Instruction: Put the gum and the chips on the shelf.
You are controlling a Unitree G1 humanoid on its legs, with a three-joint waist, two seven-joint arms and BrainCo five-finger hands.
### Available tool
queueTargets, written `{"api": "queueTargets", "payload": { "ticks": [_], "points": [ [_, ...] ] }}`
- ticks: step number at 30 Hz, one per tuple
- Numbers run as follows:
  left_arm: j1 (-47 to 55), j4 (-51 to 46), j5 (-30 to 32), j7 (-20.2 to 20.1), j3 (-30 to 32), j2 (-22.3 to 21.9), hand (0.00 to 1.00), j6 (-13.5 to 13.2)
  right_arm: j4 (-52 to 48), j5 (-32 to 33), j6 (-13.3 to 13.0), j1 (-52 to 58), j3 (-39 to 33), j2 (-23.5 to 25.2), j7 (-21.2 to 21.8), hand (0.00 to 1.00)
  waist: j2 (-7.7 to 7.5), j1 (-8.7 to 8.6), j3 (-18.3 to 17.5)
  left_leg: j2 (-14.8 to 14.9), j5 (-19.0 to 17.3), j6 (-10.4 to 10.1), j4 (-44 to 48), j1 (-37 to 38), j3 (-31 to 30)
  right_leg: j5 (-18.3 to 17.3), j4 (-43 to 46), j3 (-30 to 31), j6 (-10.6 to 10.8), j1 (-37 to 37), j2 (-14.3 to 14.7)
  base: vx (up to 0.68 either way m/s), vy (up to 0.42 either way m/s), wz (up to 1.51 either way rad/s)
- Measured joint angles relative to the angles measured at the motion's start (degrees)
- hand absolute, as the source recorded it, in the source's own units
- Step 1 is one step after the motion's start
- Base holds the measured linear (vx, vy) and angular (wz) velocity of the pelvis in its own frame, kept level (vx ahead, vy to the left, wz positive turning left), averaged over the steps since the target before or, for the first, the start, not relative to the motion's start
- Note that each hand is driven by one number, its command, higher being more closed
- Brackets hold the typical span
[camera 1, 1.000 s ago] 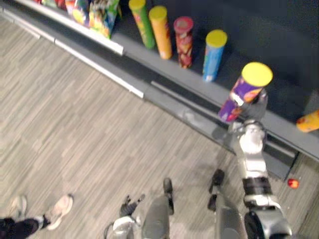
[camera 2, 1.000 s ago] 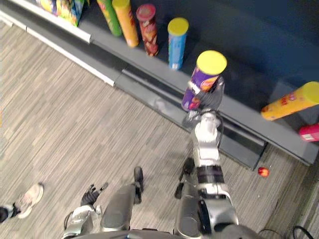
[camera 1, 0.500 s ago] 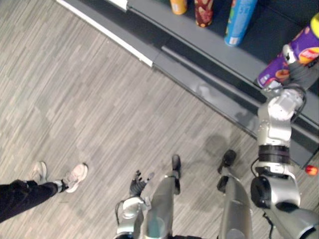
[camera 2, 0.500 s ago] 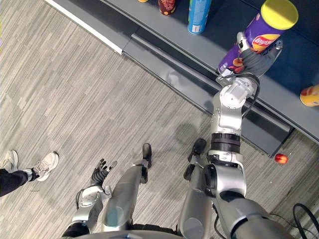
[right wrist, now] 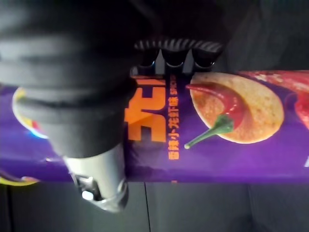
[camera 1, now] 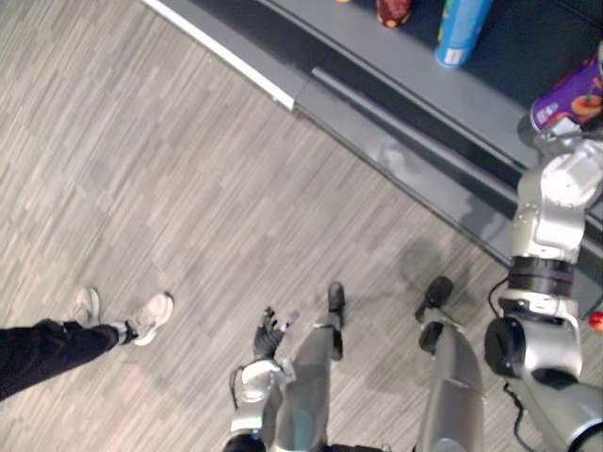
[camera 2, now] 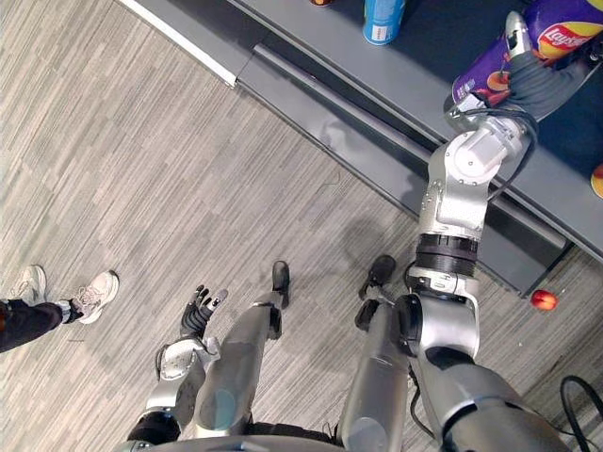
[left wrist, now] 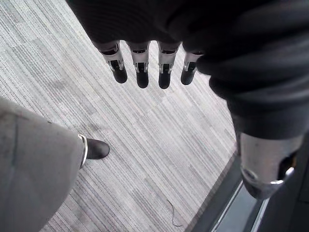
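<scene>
The chips are a purple can [camera 2: 551, 38] with a chilli picture [right wrist: 231, 121], tilted above the grey shelf board [camera 2: 424, 80]. My right hand [camera 2: 529, 83] is shut on it low on its side, with the fingers [right wrist: 175, 52] over one side and the thumb [right wrist: 99, 181] across the other. I cannot tell whether the can's base rests on the board. My left hand [camera 2: 200, 309] hangs low by my side over the floor, its fingers [left wrist: 141, 72] straight and holding nothing.
A blue can [camera 2: 384, 19] and the foot of a dark red one [camera 1: 394, 11] stand further left on the shelf, an orange can [camera 2: 597, 179] at the right edge. A small red ball [camera 2: 543, 299] lies on the floor. A person's shoes [camera 1: 151, 315] are at the left.
The camera has tipped down towards the floor. My right arm has carried the purple can to the right along the shelf, further from the blue can. The person's leg has come in at the left.
</scene>
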Motion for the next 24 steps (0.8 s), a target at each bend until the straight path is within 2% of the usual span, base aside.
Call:
{"api": "queueTargets", "payload": {
  "ticks": [3, 11, 15, 24],
  "points": [
    [-0.1, 0.0, -2.0, 0.0, -0.1, -0.1, 0.0, 0.0, 0.0, 0.0, 0.0, -0.5, 0.0, -0.2, -0.4, 1.0, 0.03, -0.01, 0.0, -0.1, 0.4, 0.2, 0.1, -0.5, 0.0, -0.4, 1.1, 0.1, -0.4, -1.0, -0.3, 0.05, -0.019, 0.03],
    [-0.4, -0.2, -2.2, -0.1, -0.9, -1.7, 0.0, -0.6, 0.2, 0.0, 0.0, -1.4, -0.1, -2.3, -1.0, 1.0, 1.02, -0.01, 0.0, -0.7, 0.7, 0.0, 0.2, -2.6, 0.1, -1.2, 3.3, 0.6, -0.5, -4.0, -1.4, 0.04, -0.003, 0.04],
    [-0.4, -1.6, -4.1, -0.1, -2.0, -1.8, 0.0, -0.7, 0.5, 0.1, 0.0, -1.4, -1.0, -2.3, -1.9, 1.0, 1.28, 0.07, -0.1, -1.1, 0.9, 0.0, 0.3, -3.6, 0.0, -1.6, 4.5, 0.7, -0.6, -5.3, -2.1, 0.03, -0.004, 0.06],
    [-0.4, -4.0, -4.4, -0.1, -2.9, -1.9, 0.0, -1.1, 1.5, 0.5, 0.0, -2.3, -1.0, -2.5, -2.2, 1.0, 1.91, 0.13, -0.2, -1.3, 1.1, 0.1, 1.3, -5.8, 0.4, -2.4, 6.3, 0.9, -0.8, -7.9, -2.9, 0.02, 0.001, 0.03]
  ]
}}
